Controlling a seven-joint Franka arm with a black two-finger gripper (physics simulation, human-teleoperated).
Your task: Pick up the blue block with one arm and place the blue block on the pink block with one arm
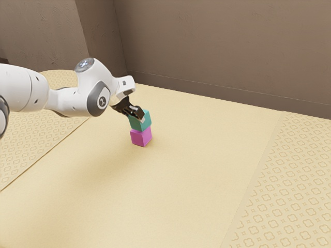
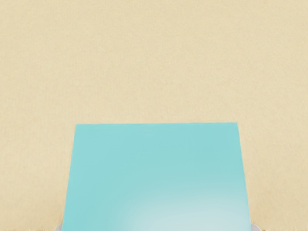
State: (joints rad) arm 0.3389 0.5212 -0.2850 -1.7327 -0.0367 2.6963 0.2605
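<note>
Exterior view first: pinching the blue block from two sides with the fingers, reaching in from the exterior view's left. Gripping it up near its top edge, so hanging it right below the fingertips. Resting it, or very nearly resting it, on the pink block straight underneath, with no gap showing between the two. Lining the blocks up almost edge to edge, maybe leaning the blue one a tiny bit. Keeping both out on the tan worktop, well apart from the wall. Looking down in the wrist view at the blue block just under the fingers, with bare worktop beyond it. Probably needing only to be letting go and lifting straight up, going slowly so as not to be tipping the stack.
</note>
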